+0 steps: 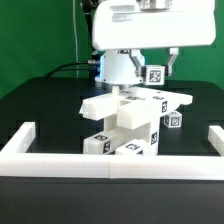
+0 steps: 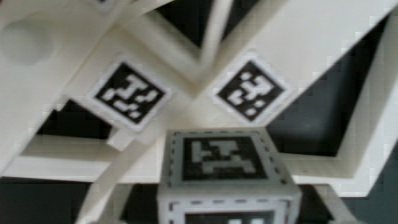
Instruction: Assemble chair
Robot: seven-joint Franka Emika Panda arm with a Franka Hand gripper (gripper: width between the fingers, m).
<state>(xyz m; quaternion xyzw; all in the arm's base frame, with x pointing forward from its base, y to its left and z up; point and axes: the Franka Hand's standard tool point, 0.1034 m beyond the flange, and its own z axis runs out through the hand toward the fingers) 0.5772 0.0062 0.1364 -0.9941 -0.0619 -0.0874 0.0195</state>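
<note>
**Over the heap, claw partly closed**

Across the black table (image 1: 30, 105), the long white rail (image 1: 110, 165) fences the near side and both flanks. My arm (image 1: 150, 25) fills the top of the exterior view. Below it my claw (image 1: 154, 74) hangs over the middle, and the two light grey fingers (image 1: 135, 66) are partly closed. A small tagged block (image 1: 156, 73) shows between them, and they grip it!

Under me is the chair (image 1: 130, 122), all loose white parts stacked in a heap at the table's centre, inside the rail. The flat slab (image 1: 150, 100) lies tilted across the top. Beneath it sit chunky blocks, with tags facing the camera low down. One tagged cube (image 1: 175, 120) sits just beside the heap, on the exterior view's right.

Up close in the wrist view, white parts crowd everything. The block I hold (image 2: 222, 160) faces me with its tag, and two slanted tagged faces (image 2: 125, 90) sit beyond it. The view is blurry, and I can't make out my fingers in it.
</note>
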